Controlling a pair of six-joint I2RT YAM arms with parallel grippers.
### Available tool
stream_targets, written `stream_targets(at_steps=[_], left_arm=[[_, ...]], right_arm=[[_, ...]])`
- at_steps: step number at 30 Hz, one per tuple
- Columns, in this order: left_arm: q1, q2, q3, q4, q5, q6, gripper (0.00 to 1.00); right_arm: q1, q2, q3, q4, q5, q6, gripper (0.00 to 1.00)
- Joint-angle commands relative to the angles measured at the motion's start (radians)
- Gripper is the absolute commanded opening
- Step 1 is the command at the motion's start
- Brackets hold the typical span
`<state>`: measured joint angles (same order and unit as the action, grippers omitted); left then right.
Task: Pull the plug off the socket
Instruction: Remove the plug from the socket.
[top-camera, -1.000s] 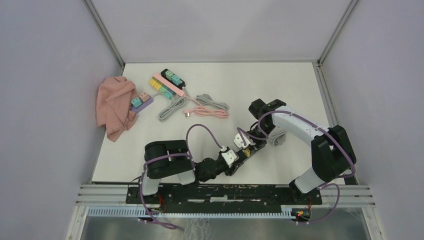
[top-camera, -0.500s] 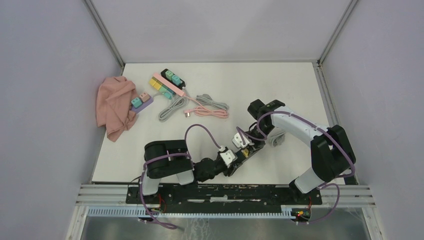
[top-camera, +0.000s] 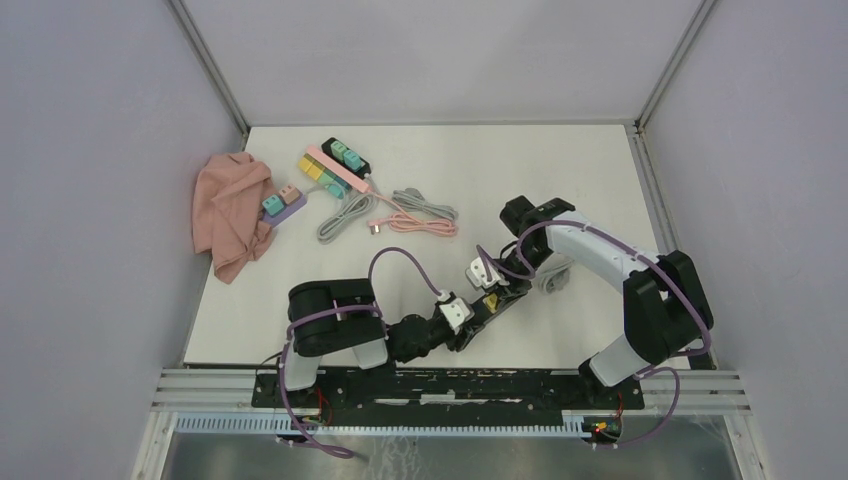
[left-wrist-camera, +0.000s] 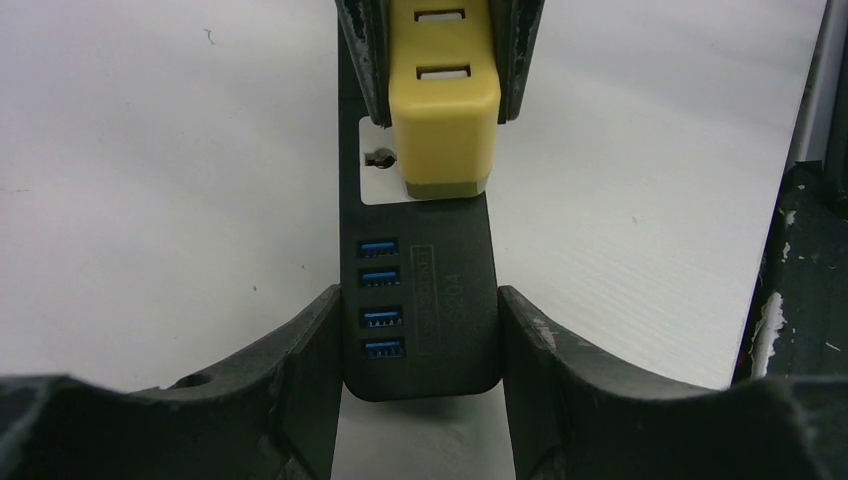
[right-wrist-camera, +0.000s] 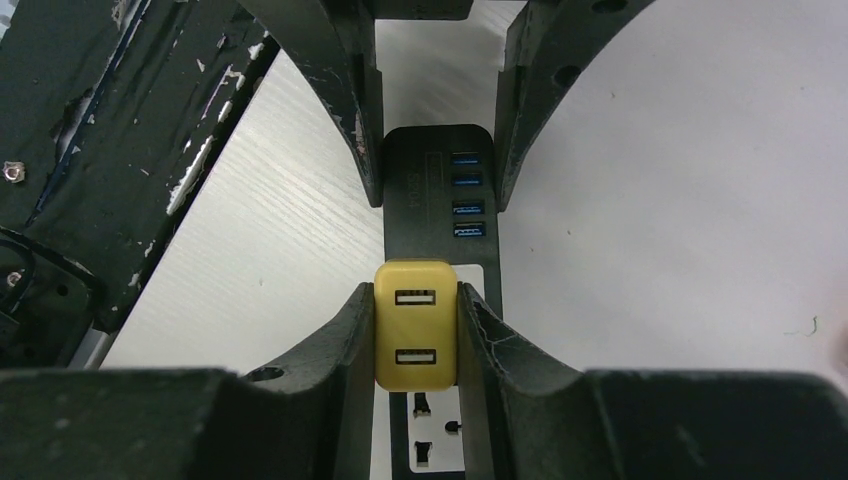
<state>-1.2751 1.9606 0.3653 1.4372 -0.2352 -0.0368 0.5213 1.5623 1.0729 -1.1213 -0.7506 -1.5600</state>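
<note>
right gripper (left-wrist-camera: 440, 70) clamped on yellow plug (right-wrist-camera: 415, 325); left gripper (left-wrist-camera: 420, 320) half-spread, pinching strip (right-wrist-camera: 425, 230) at table's (top-camera: 600, 180) near edge.
pull straight along the prongs, no twisting, left pinning strip down. prongs hidden; can't tell if they've cleared the socket (right-wrist-camera: 435, 440). strip's far end cut off.

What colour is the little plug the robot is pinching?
Yellow. The plug shows best in the right wrist view.
</note>
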Motion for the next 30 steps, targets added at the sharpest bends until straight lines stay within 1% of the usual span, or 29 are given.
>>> stream_targets(at_steps=[1,7,11,13,17,21,25,30], left_arm=[[0.008,-0.011,-0.003,-0.033,-0.004,-0.026,0.03],[0.01,-0.017,-0.008,-0.03,0.0,-0.028,0.03],[0.01,-0.017,-0.009,-0.031,0.004,-0.029,0.03],[0.01,-0.017,-0.004,-0.035,0.008,-0.028,0.03],[0.011,-0.017,0.002,-0.044,0.012,-0.027,0.03],[0.01,-0.017,0.004,-0.048,0.016,-0.031,0.03],[0.011,-0.017,0.003,-0.049,0.017,-0.03,0.03],[0.011,-0.019,-0.002,-0.042,0.016,-0.032,0.03]], right_arm=[[-0.042,-0.06,0.019,-0.05,-0.118,-0.085,0.0],[-0.044,-0.037,0.036,-0.112,-0.108,-0.139,0.0],[-0.044,-0.036,0.029,-0.11,-0.125,-0.145,0.0],[-0.034,-0.031,0.026,-0.092,-0.146,-0.122,0.0],[0.031,-0.033,0.036,-0.023,-0.143,-0.001,0.0],[0.061,-0.036,0.034,-0.008,-0.174,0.019,0.0],[0.055,-0.03,0.045,-0.022,-0.15,0.01,0.0],[-0.017,-0.035,0.062,-0.105,-0.161,-0.073,0.0]])
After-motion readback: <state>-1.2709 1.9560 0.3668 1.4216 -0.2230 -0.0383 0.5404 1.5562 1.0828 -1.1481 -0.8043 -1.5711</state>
